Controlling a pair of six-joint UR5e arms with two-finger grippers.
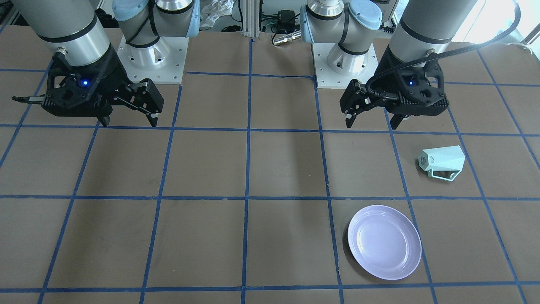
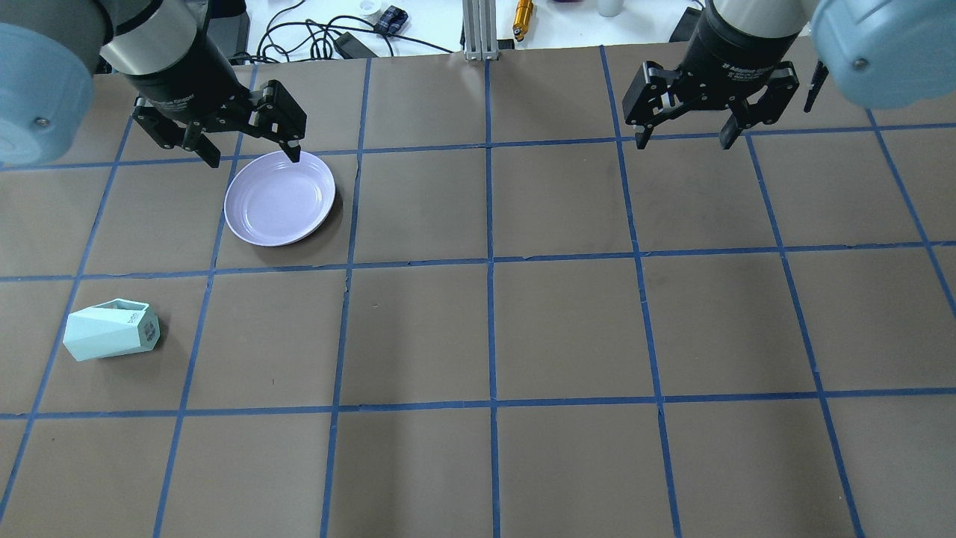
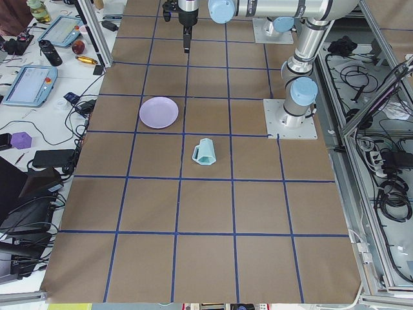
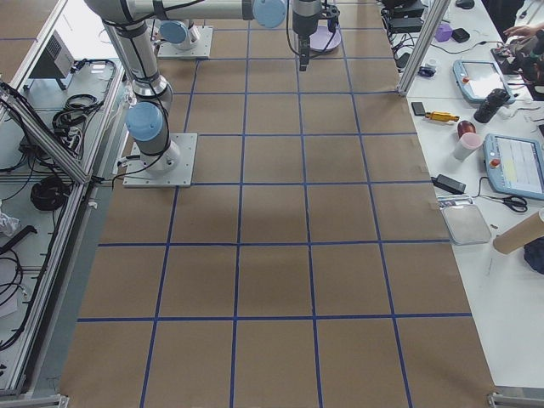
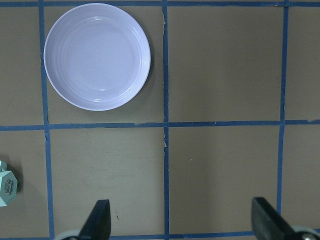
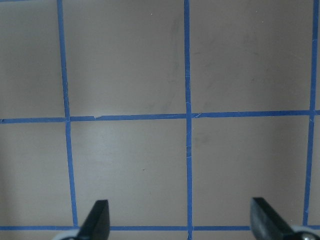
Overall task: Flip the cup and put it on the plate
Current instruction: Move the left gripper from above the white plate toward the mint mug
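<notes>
Cup (image 2: pixel 110 330) lies on its side near the left end of the bench (image 2: pixel 567 329), long axis along the bench, mouth toward that end. Plate (image 2: pixel 280 197) nearby, toward operators' edge. Left hand (image 2: pixel 254 158) nearer, released, empty. Right hand (image 2: pixel 684 140) released, well apart.

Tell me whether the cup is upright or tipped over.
Tipped over. The cup lies on its side on the table, its lettered base facing sideways and its handle sticking out level.
</notes>
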